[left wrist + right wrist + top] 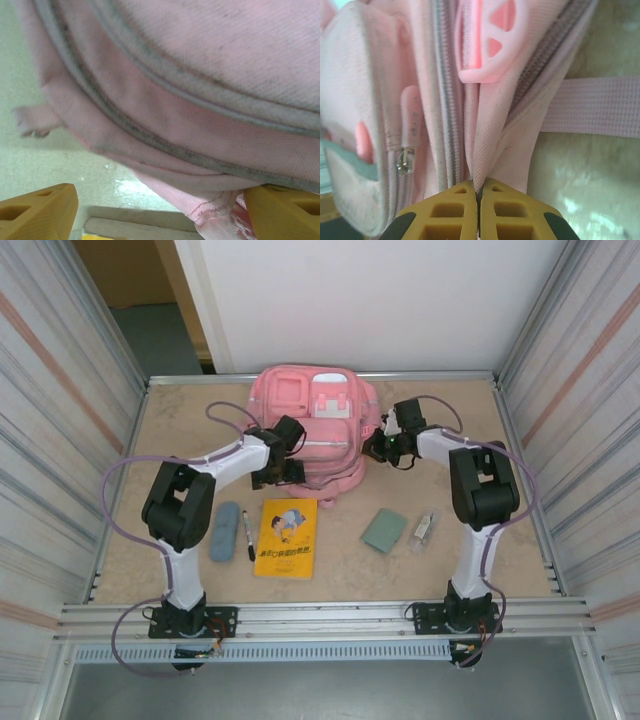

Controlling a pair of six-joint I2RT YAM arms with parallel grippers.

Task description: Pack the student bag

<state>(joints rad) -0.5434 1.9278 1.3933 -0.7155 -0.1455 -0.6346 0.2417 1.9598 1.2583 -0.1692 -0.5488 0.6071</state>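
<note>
**benchrat:** Why is the big pink fabric backpack point(330, 440) lying flat like that, way at the back of the table point(520, 535)?

**mo_k:** Front pockets up, zips reachable from above, I'd guess. The stuff that goes in is lined up nearer the arms: a yellow paperback book point(286, 537), a blue-grey pencil case point(224, 531), a black marker pen point(247, 535) and a green-grey flat pouch point(384, 530). None of it is in the bag yet, so packing hasn't really begun.

**benchrat:** And the right gripper point(479, 192)?

**mo_k:** Clamped tight. The wrist view shows both jaws pressed together on a thin fold of pink fabric at the bag's right side, between the grey zip point(445, 100) and the pink webbing strap point(590, 107). My read is it's pinning or tugging that edge so the opening can be worked. That's a guess.

**benchrat:** Left gripper point(160, 200)?

**mo_k:** Spread wide, holding nothing. It's down at the bag's near-left edge, with its yellow fingers point(37, 212) either side of the view. One is over bare table and the other is right up against the hem. Can't tell if it's actually touching. It looks set to grab that edge.
</note>
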